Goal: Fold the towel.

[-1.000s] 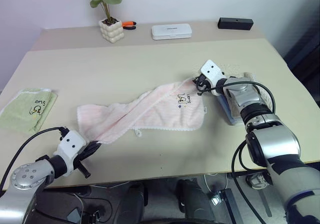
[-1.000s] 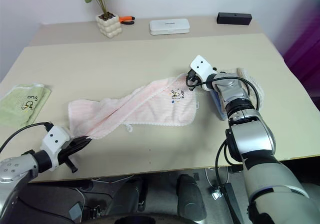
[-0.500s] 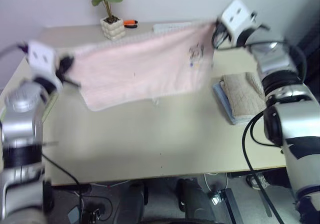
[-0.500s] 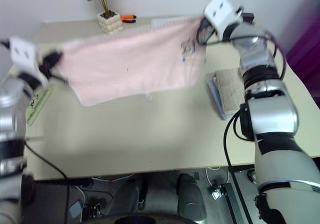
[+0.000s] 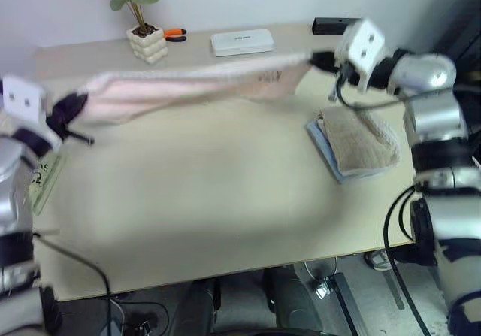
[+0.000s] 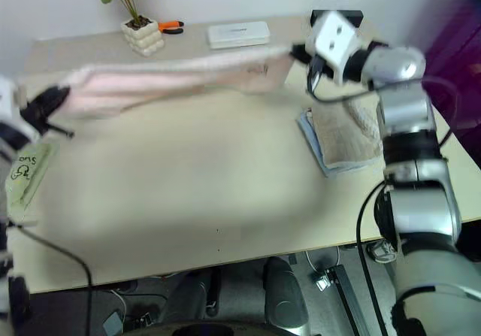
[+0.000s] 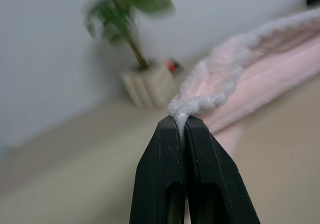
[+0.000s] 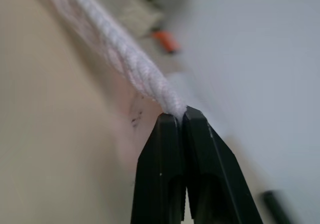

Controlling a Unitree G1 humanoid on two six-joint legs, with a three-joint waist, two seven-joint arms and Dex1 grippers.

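While stretched in the air above the desk (image 5: 225, 193), the towel (image 5: 188, 88) spans nine to two o'clock. Left gripper (image 7: 181, 121): fingers (image 7: 160, 174) pinched shut on its white edge. Right gripper (image 8: 179, 115): fingers (image 8: 210, 184) clamped on the opposite end.

Pale pink towel (image 5: 188, 84) with dark logo, beige cloth (image 5: 359, 140), black claws.
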